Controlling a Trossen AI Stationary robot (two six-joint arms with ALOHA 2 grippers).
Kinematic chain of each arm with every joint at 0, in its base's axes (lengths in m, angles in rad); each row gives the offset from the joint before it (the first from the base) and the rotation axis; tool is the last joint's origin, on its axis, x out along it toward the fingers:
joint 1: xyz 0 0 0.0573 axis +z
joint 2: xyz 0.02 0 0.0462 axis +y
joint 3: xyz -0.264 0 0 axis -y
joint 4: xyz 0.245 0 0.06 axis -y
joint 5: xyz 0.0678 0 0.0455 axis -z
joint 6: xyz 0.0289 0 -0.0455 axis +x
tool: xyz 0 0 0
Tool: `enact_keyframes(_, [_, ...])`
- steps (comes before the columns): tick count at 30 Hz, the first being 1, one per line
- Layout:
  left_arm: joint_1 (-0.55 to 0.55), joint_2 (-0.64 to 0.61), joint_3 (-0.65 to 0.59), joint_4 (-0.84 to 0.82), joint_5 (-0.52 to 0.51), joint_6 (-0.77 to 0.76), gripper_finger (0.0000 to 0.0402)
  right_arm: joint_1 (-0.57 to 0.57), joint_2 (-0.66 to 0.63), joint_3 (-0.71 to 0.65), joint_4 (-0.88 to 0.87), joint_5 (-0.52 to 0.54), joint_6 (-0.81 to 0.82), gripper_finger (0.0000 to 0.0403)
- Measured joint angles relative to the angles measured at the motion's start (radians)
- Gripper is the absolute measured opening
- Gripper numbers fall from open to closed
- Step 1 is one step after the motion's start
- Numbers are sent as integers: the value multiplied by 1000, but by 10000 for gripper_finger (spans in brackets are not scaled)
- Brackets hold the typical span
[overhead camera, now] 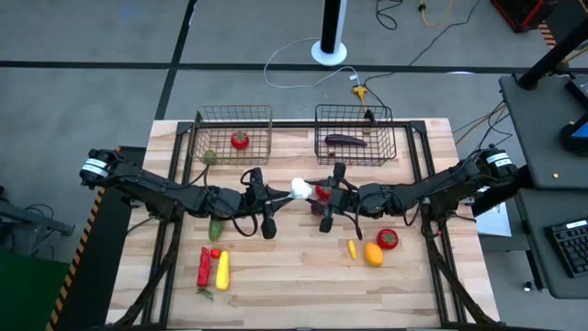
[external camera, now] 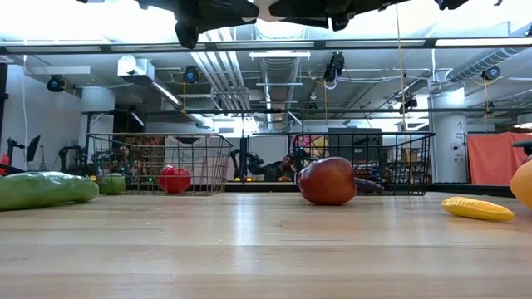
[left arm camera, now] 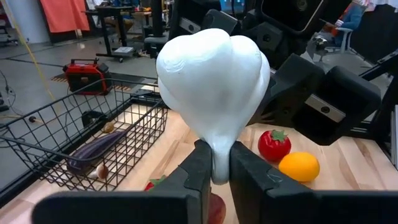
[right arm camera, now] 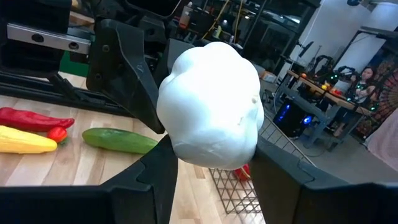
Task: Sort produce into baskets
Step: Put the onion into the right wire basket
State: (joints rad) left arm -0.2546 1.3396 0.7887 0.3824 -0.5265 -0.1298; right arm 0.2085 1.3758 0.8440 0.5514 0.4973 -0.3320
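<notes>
Pale wooden planks make up the table (overhead camera: 294, 276), which stands on a grey floor with cables trailing behind it. At its far edge sit two matching baskets of thin dark wire grid. The left basket (overhead camera: 232, 138) holds a red tomato-like piece (overhead camera: 240, 140) and a small green round one (overhead camera: 209, 156); the right basket (overhead camera: 354, 136) holds a long purple eggplant (overhead camera: 345, 140).

Above the table's middle the two dark arms meet around a smooth white bulb (overhead camera: 300, 188), lumpy on top like a head of garlic. The left gripper (left arm camera: 214, 165) is clamped on the bulb's narrow stem, its two dark fingers pressed to either side. The right gripper (right arm camera: 208, 155) has its fingers on either side of the bulb's broad body, close against it, though whether they press it cannot be made out, since the bulb fills most of that wrist view and hides the contact. From table height both grippers are cut off at the upper edge, and only dark undersides show.

A dark-red round fruit (external camera: 327, 181) lies on the table just below the handover, partly hidden from above by the right gripper. Left of centre lies a long green cucumber (overhead camera: 216, 226), with a red pepper (overhead camera: 203, 267), a tiny red round piece (overhead camera: 215, 253) and a yellow squash (overhead camera: 222, 269) nearer the front edge. On the right lie a small yellow piece (overhead camera: 352, 248), an orange (overhead camera: 373, 254) and a red tomato (overhead camera: 388, 239), close together.
</notes>
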Motion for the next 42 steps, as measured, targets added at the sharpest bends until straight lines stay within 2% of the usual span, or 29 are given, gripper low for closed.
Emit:
enact_keyframes(6, [0, 0, -1, -25, -13, -3, 101, 0, -10, 0, 0, 7, 27, 164])
enact_keyframes(8, [0, 0, -1, -55, -41, -11, 127, 0, -16, 0, -2, 42, 43, 164])
enact_keyframes(10, [0, 0, -1, -94, -70, -22, 150, -2, -29, 0, -3, 138, 68, 164])
enact_keyframes(12, [0, 0, -1, -137, -77, -47, 168, -16, -48, 2, -35, 285, 92, 164])
enact_keyframes(14, [0, 0, -1, -187, -77, -89, 182, -47, -77, 32, -182, 425, 136, 164])
enact_keyframes(16, [0, 0, -1, -234, -77, -141, 191, -99, -105, 99, -423, 478, 243, 164])
enact_keyframes(18, [0, 0, -1, -279, -77, -188, 195, -174, -117, 190, -719, 445, 425, 164])
enact_keyframes(21, [0, 0, -1, -315, -77, -243, 196, -308, -95, 329, -1110, 324, 658, 164])
enact_keyframes(23, [0, 0, -1, -327, -76, -258, 196, -404, -64, 401, -1302, 237, 743, 164])
enact_keyframes(26, [0, 0, -1, -324, -76, -272, 196, -543, -13, 468, -1480, 95, 785, 164])
enact_keyframes(31, [0, 0, -1, -324, -74, -277, 196, -722, 71, 491, -1591, -65, 755, 164])
enact_keyframes(35, [-2, 0, -1, -325, -73, -280, 196, -815, 130, 481, -1602, -153, 717, 164])
enact_keyframes(42, [-13, 0, -1, -346, -70, -294, 196, -866, 222, 480, -1601, -191, 660, 189])
